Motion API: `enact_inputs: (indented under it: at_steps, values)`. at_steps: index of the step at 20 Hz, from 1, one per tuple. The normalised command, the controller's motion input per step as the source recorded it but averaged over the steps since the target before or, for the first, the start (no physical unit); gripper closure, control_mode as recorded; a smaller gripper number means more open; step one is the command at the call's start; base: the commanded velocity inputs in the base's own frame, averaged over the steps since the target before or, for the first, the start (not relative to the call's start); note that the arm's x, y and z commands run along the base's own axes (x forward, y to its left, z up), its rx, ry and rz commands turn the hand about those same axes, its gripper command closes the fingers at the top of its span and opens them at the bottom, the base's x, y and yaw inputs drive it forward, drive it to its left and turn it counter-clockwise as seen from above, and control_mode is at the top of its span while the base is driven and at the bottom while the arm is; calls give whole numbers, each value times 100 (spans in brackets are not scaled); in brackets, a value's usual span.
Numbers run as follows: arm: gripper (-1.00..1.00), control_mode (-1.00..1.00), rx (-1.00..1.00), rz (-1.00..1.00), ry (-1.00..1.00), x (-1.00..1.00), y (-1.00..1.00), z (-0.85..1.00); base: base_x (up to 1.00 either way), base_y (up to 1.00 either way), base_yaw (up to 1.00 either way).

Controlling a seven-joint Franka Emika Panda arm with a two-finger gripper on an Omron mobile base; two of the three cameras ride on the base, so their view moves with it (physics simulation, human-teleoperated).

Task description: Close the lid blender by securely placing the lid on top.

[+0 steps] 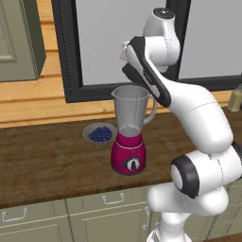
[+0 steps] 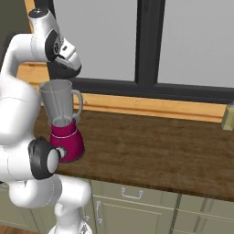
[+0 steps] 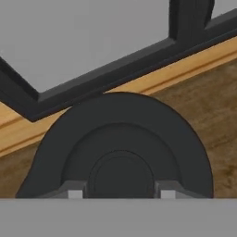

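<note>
Dark brown wooden countertop (image 1: 47, 156) runs wall to wall over pale green cabinet fronts. Standing on it is the blender with the magenta-red base and clear grey jar (image 1: 128, 142), upright. Just beside it, toward the window, sits a shallow grey bowl of blueberries (image 1: 99, 133).

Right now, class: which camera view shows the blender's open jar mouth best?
The left base view: the blender stands clear of the arm, its jar rim open, with no lid on it. The right base view shows the same blender from the other side, its base partly behind the robot's elbow. The hand view shows the dark lid close up instead.
</note>
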Motion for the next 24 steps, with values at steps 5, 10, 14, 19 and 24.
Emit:
enact_inputs:
  at_steps: [5,10,14,19,24]
  values:
    - [100,-100,0,11,19,42,40,0,0,0,0]
    - [100,-100,-1,9,18,13,34,0,0,0,0]
    - [100,-100,-1,5,4,0,24,-6,0,0,0]
    - [100,-100,-13,4,6,-16,2,-17,0,0,0]
    - [100,-100,-11,1,2,-43,0,-2,0,0,0]
